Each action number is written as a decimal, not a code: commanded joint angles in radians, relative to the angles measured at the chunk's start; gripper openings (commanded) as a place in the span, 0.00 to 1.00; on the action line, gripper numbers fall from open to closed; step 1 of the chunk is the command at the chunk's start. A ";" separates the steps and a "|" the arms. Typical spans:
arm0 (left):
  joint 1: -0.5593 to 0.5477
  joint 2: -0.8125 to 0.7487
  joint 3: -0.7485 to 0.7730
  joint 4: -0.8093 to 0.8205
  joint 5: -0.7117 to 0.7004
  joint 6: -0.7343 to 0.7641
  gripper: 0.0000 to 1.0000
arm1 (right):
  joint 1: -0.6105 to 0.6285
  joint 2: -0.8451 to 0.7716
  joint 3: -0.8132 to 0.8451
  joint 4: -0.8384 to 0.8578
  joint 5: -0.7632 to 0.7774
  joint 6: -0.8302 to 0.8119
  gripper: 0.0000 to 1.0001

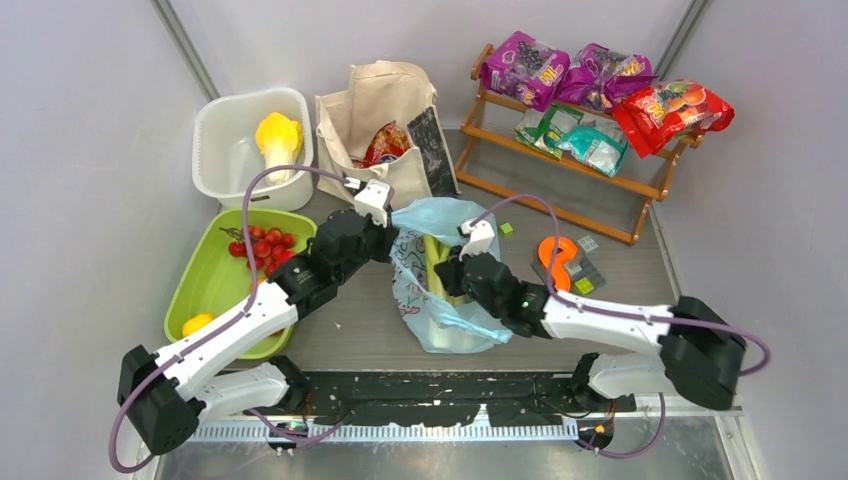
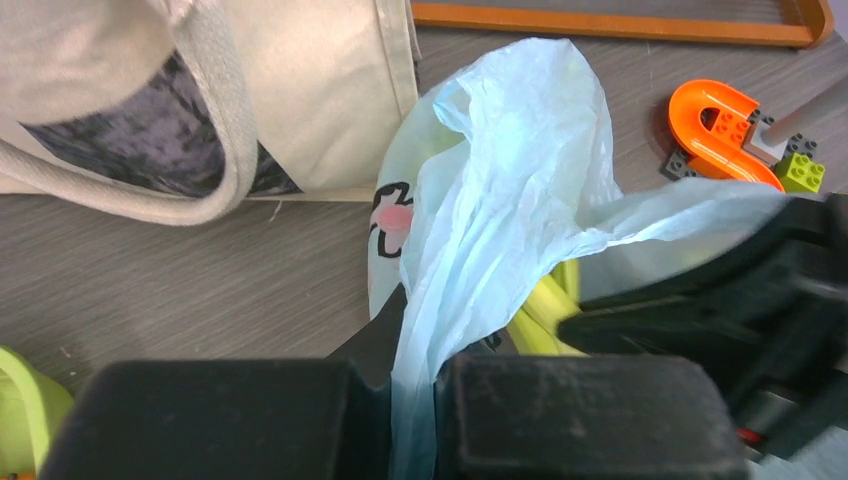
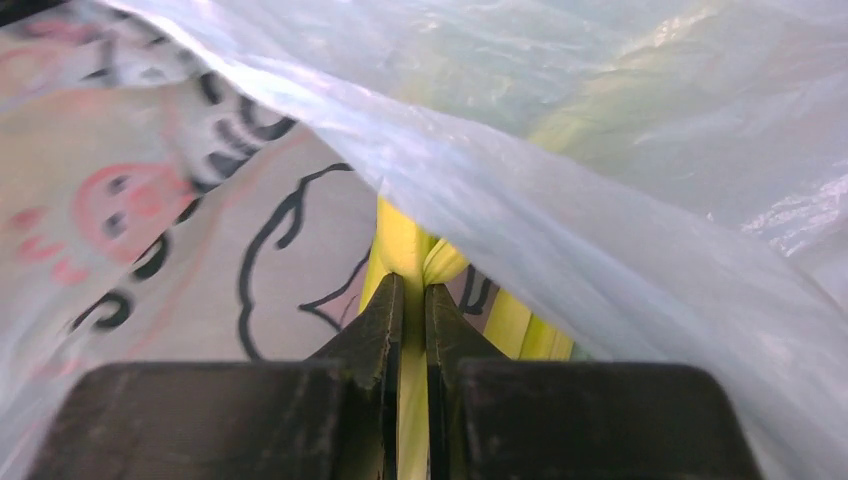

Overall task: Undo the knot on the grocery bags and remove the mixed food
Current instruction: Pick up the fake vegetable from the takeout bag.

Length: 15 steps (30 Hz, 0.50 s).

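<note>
**Blue bag open at mid-table, both grippers engaged**

Table (image 1: 340, 335): bare grey strip left of the bag and in front of it. Cream tote (image 1: 375, 100) stands just behind. Light-blue bag (image 1: 470, 335) lies mid-table, film crumpled, faint cartoon print, mouth open at the far end. Pale green stalks (image 1: 432, 262) show inside. Left gripper (image 2: 415, 370) pinches the bag's rim film. Right gripper (image 3: 413, 310), inside the mouth, is clamped narrow on one stalk.

White-and-black arms (image 1: 225, 335), purple cables (image 1: 245, 215)
</note>
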 commanded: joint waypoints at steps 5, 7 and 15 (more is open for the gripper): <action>0.001 0.022 0.090 -0.022 -0.102 0.023 0.00 | -0.001 -0.316 -0.173 0.183 -0.178 -0.149 0.05; 0.002 0.026 0.092 -0.029 -0.118 0.018 0.00 | 0.001 -0.380 -0.201 0.184 -0.240 -0.166 0.05; 0.043 0.144 0.163 -0.090 -0.124 0.006 0.02 | 0.008 -0.573 -0.219 0.109 -0.482 -0.206 0.05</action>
